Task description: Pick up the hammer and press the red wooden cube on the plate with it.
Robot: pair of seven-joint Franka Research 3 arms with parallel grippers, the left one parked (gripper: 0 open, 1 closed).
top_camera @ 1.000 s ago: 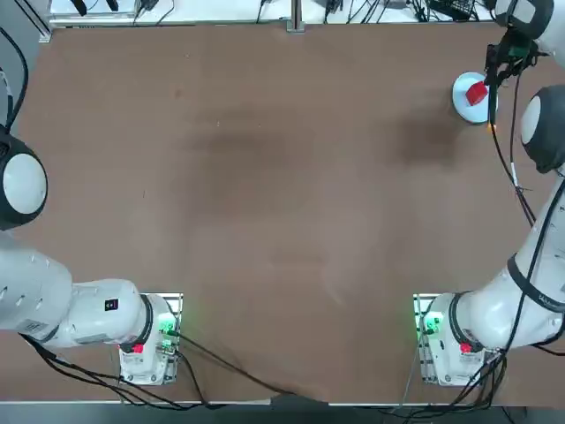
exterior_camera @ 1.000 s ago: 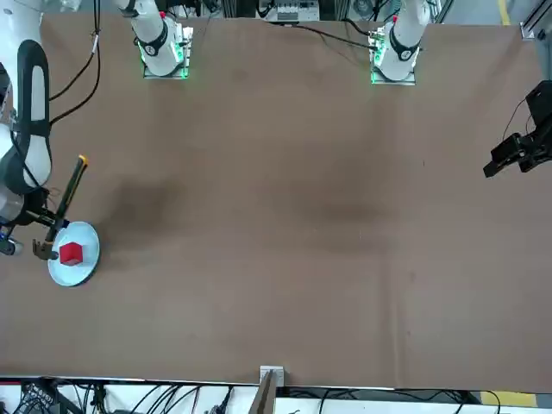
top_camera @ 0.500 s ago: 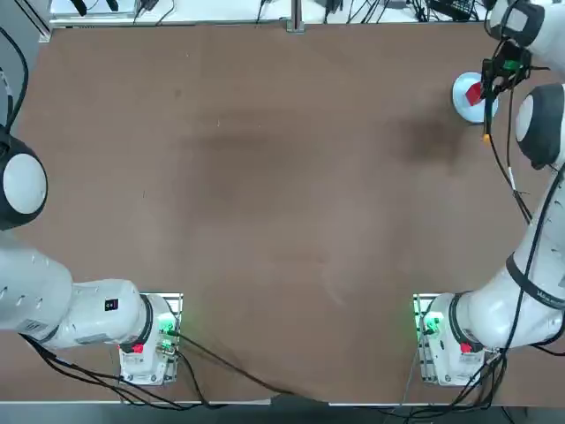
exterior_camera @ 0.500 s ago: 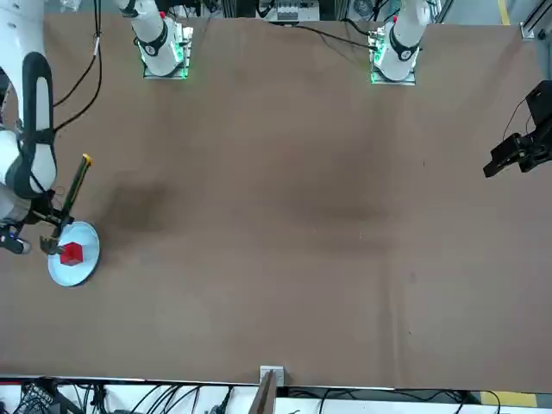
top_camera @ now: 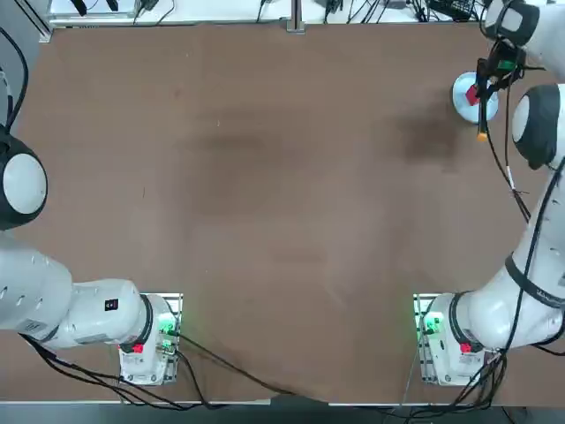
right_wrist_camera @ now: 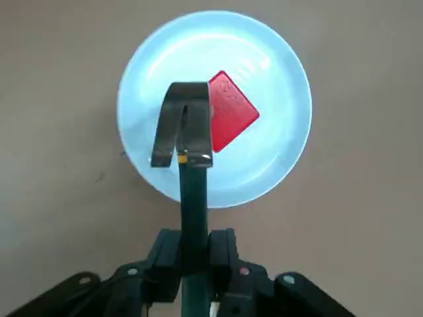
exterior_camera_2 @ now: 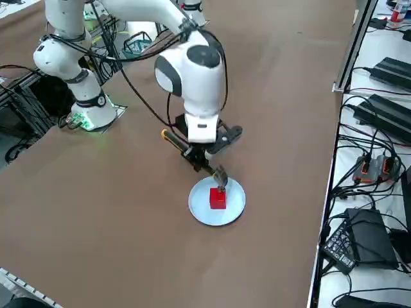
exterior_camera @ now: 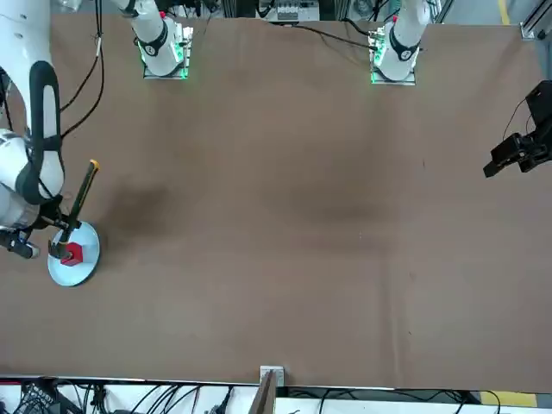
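Note:
The plate (exterior_camera_2: 199,206) is small, round and pale blue, near the table's far right corner. On it sits the red wooden cube (exterior_camera_2: 218,199), also seen in the wrist view (right_wrist_camera: 232,113). My right gripper (exterior_camera_2: 199,154) is shut on the hammer's handle (right_wrist_camera: 193,198), just short of the plate. The hammer (exterior_camera_2: 192,154) slants down toward the plate, orange tip (exterior_camera_2: 165,133) raised behind the gripper. Its dark head (exterior_camera_2: 220,174) hangs right over the cube's top, at or nearly at contact. In the wrist view the head (right_wrist_camera: 182,122) covers one edge of the cube.
The plate (top_camera: 463,106) lies close to the table's far edge and right edge. A black cable (top_camera: 508,163) hangs along the right arm. Beyond the right edge a side bench holds cables and black boxes (exterior_camera_2: 388,70). Bare brown tabletop (top_camera: 265,177) spreads to the left.
My right gripper has lowered the hammer over the plate. The head is directly above the cube, lower than before. The cube has not moved.

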